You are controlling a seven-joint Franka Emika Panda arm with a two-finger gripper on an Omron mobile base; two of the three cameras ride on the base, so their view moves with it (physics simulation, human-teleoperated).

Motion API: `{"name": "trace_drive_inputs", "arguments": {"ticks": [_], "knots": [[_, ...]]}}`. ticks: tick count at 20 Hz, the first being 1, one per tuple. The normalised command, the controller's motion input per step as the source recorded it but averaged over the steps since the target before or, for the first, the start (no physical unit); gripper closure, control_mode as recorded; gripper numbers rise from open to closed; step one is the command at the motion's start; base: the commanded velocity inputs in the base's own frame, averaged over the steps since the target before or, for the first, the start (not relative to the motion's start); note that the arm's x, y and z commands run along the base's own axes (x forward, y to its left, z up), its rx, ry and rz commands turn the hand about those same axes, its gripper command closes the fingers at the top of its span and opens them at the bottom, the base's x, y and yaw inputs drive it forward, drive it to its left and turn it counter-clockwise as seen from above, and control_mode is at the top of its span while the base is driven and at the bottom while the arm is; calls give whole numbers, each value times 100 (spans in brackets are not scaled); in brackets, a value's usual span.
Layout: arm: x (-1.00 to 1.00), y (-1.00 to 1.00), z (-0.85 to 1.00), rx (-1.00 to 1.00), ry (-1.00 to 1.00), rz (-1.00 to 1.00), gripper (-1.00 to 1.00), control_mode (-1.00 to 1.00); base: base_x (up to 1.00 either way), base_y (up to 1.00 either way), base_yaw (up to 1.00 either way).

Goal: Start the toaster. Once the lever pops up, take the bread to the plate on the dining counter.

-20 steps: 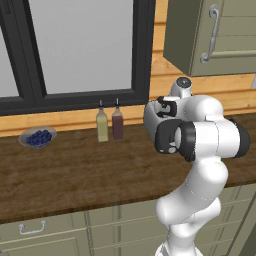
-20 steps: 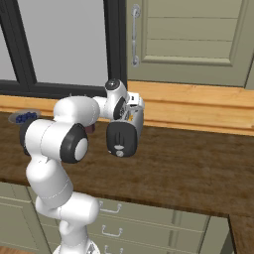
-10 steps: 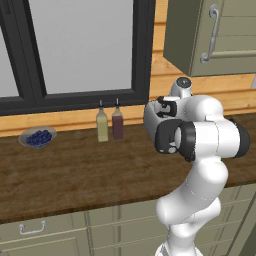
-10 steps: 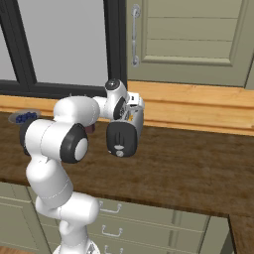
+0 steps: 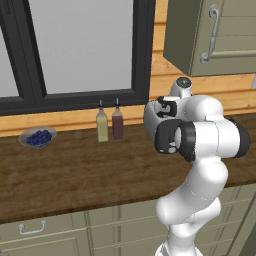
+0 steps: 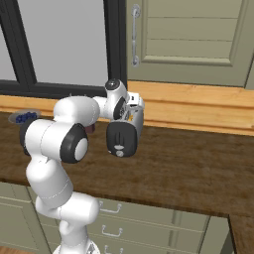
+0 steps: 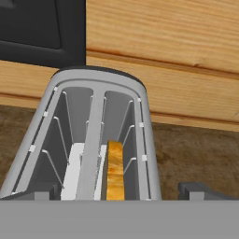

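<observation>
Jaws above the toaster [image 7: 93, 135], bread [image 7: 115, 170] inside

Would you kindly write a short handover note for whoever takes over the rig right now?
Gripper: above the toaster, looking down into its slots; its fingers barely show, so open or shut cannot be told.
Bread: in the right-hand slot as the hand view shows it, not gripped.
Done: nothing can be confirmed; the lever's position cannot be told.
Left: start the toaster if not yet started, wait for the pop, carry the bread to the plate.
</observation>
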Motion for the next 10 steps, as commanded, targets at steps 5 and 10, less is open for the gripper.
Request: {"name": "trace_drive_inputs", "arguments": {"ticks": [5,10], "knots": [[0,0,0,0,0,0,-100,-100,0,0,0],[0,0,0,0,0,0,-100,-100,0,0,0]]}}
